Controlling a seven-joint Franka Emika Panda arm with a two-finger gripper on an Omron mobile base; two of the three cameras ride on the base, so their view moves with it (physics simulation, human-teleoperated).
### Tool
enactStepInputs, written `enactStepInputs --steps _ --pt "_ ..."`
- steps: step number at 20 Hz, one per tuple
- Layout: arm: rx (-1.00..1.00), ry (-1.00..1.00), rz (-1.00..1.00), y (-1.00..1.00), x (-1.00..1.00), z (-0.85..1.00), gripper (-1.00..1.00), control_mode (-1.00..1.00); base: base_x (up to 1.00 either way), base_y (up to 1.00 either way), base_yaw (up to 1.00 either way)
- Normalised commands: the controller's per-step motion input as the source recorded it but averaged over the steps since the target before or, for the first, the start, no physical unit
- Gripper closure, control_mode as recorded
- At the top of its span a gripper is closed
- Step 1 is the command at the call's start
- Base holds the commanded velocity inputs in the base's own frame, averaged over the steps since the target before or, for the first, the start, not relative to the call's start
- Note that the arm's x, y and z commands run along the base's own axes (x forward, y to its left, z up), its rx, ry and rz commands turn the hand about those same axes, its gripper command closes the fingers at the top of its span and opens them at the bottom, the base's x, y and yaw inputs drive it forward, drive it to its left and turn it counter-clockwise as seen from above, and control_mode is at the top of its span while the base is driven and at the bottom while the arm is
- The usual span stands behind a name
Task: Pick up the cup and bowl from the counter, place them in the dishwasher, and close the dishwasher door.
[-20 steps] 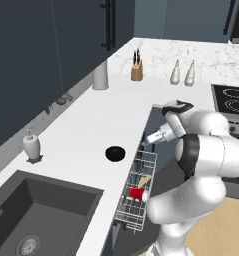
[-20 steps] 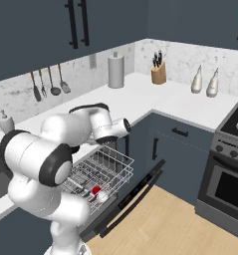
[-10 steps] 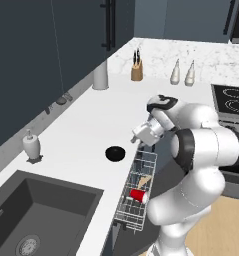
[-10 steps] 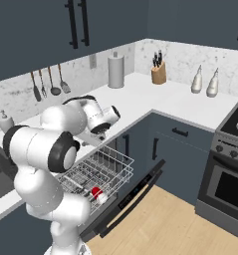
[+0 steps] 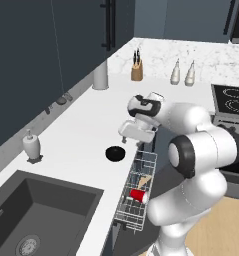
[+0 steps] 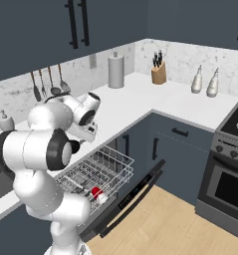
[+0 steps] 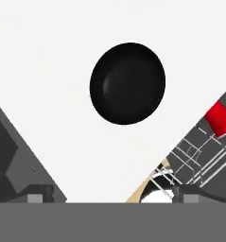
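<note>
The black bowl sits on the white counter, close to its front edge. My gripper hovers just above and behind the bowl, open and empty, its two fingertips spread wide. The red cup lies on its side in the white wire rack, which is pulled out over the lowered dishwasher door. In the right base view my arm hides the bowl.
A dark sink is set into the counter at the left, with a soap dispenser behind it. A paper towel roll, a knife block and two bottles stand at the back. The oven is to the right.
My arm has swung left from above the rack, over the counter toward the bowl. The cup stays in the rack and the bowl has not moved.
</note>
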Motion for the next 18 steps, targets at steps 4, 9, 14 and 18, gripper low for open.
enactStepInputs --steps 4,9,14,18 --pt "-0.40 0.10 -0.32 0.10 0.00 0.00 -1.00 -1.00 0.00 0.00 0.00" --pt "-0.24 0.05 -0.27 0.00 0.01 -0.16 -1.00 -1.00 0.00 0.00 0.00" --pt "0.00 0.08 -0.02 -0.01 0.31 -0.13 -1.00 -1.00 0.00 0.00 0.00" --pt "-0.02 0.06 0.00 0.00 0.46 -0.32 -1.00 -1.00 0.00 0.00 0.00"
